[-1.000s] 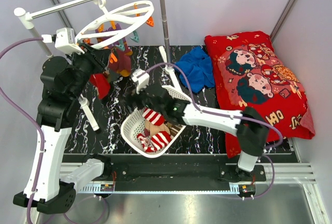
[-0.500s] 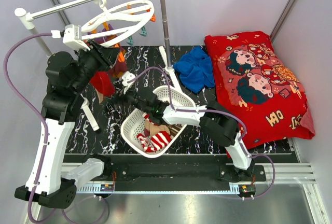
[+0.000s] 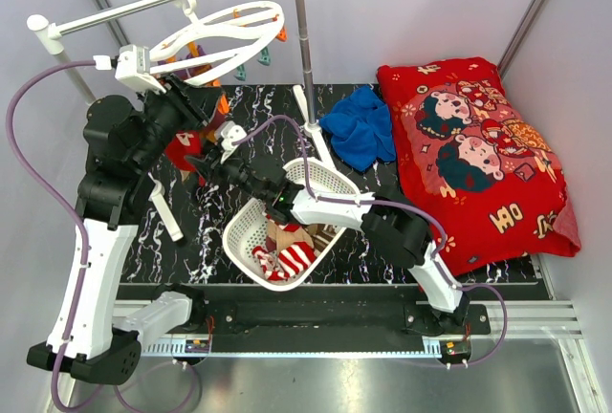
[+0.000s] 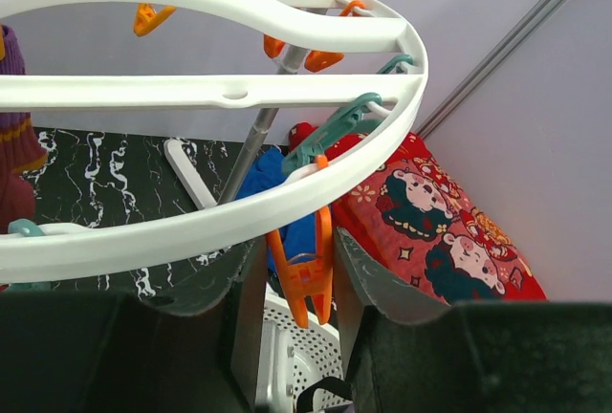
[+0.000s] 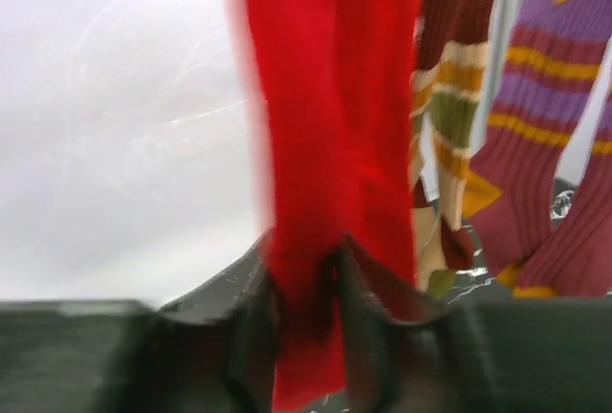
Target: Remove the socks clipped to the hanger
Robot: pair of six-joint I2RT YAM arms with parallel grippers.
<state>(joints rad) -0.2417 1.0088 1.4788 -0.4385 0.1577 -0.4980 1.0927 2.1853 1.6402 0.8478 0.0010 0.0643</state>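
The white hanger (image 3: pixel 244 7) hangs from the rack bar at the top left, and in the left wrist view its ring (image 4: pixel 220 217) crosses the frame. My left gripper (image 3: pixel 191 107) (image 4: pixel 296 241) is under the rim, its jaws pressed against both sides of an orange clip (image 4: pixel 304 279) whose lower tips hold nothing. Just below, my right gripper (image 3: pixel 203 164) (image 5: pixel 306 260) is shut on the lower part of a hanging red sock (image 3: pixel 182 145) (image 5: pixel 325 97). A maroon-and-tan striped sock (image 5: pixel 449 97) and a purple striped sock (image 5: pixel 545 97) hang behind it.
A white perforated basket (image 3: pixel 330 172) with striped socks (image 3: pixel 287 258) in it sits mid-table, under the right arm. A blue cloth (image 3: pixel 361 126) and a big red cartoon pillow (image 3: pixel 478 155) lie to the right. The rack's upright pole (image 3: pixel 304 31) stands behind the basket.
My right gripper has reached left from over the basket to the red sock and closed on it. The left gripper shifted a little at the ring's rim, and the ring swung.
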